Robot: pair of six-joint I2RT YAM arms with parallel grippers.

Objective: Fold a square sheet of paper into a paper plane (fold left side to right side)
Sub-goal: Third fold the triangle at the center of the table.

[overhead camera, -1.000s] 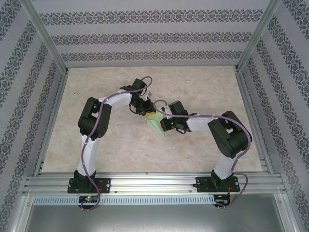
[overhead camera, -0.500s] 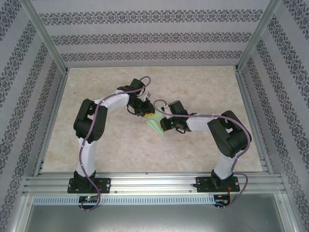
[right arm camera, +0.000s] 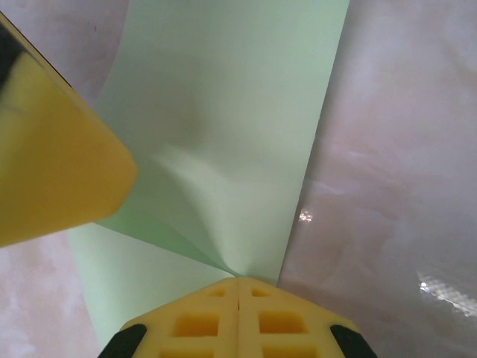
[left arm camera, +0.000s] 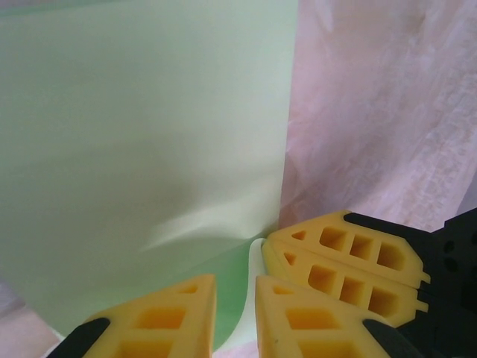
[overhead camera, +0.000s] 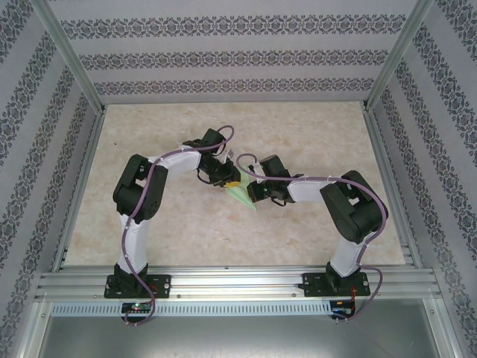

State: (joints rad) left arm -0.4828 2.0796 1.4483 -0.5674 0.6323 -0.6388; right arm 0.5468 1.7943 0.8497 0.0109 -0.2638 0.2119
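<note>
Right pincer (right arm camera: 238, 282), seen from its wrist, pinches the sheet of paper (right arm camera: 223, 97).

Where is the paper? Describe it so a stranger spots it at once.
Start at the beige marbled table, at its middle, where the two arms' tips meet. Between the left gripper and the right gripper sits the sheet of paper. It is the only pale mint-green thing, folded to a point aimed toward the arm bases.

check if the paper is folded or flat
Folded: the sheet of paper shows two layers, the upper bowed off the lower, pinched in the right gripper's shut jaws.
</note>
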